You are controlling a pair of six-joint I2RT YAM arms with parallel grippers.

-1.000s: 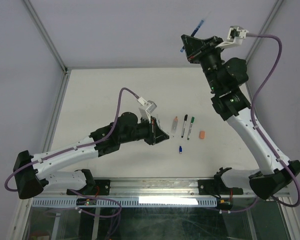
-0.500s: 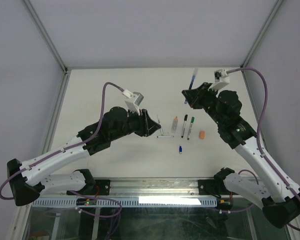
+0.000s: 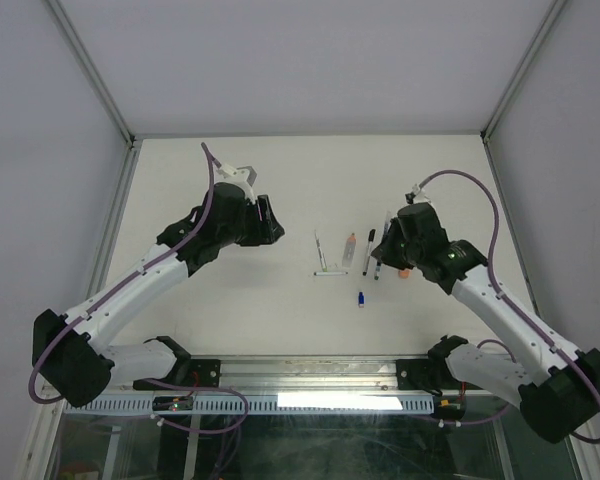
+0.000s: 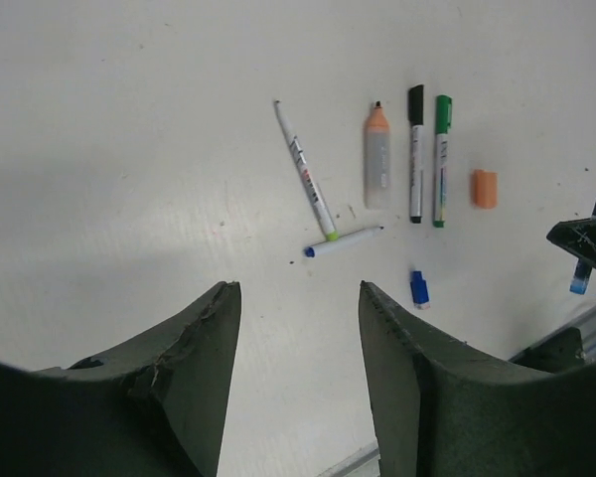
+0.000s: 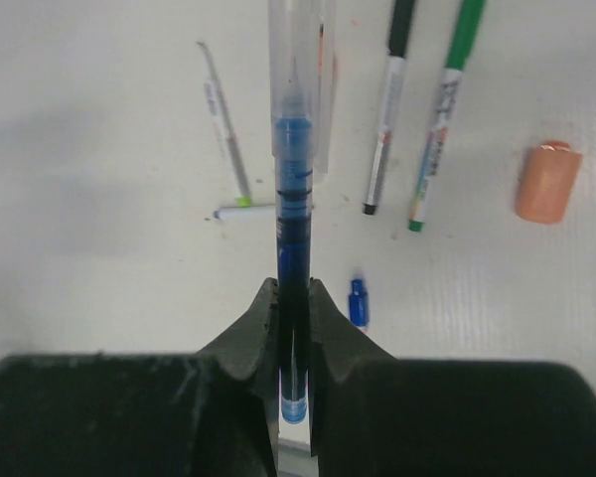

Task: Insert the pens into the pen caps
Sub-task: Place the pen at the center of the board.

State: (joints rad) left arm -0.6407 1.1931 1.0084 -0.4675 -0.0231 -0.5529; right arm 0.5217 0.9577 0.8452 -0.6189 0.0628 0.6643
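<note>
My right gripper (image 5: 293, 290) is shut on a blue-ink pen (image 5: 292, 189) with a clear barrel, which points away from me over the row of pens. In the top view this gripper (image 3: 390, 238) hangs just right of that row. Below it lie a black-capped pen (image 5: 389, 109), a green-capped pen (image 5: 442, 109), a small blue cap (image 5: 358, 301) and an orange cap (image 5: 547, 182). My left gripper (image 4: 296, 293) is open and holds nothing. It sits well back, left of the pens (image 3: 272, 222). A thin white pen (image 4: 305, 171) and a short blue-tipped pen (image 4: 343, 241) lie in a V.
An orange-tipped highlighter (image 4: 376, 154) lies between the thin white pen and the black-capped pen. The table's metal front rail (image 3: 310, 372) runs along the near edge, and grey walls close in the back and both sides.
My left gripper opened and drew back and to the left, uncovering the two thin pens. My right arm swung down from high at the back, carrying the blue pen over the row.
</note>
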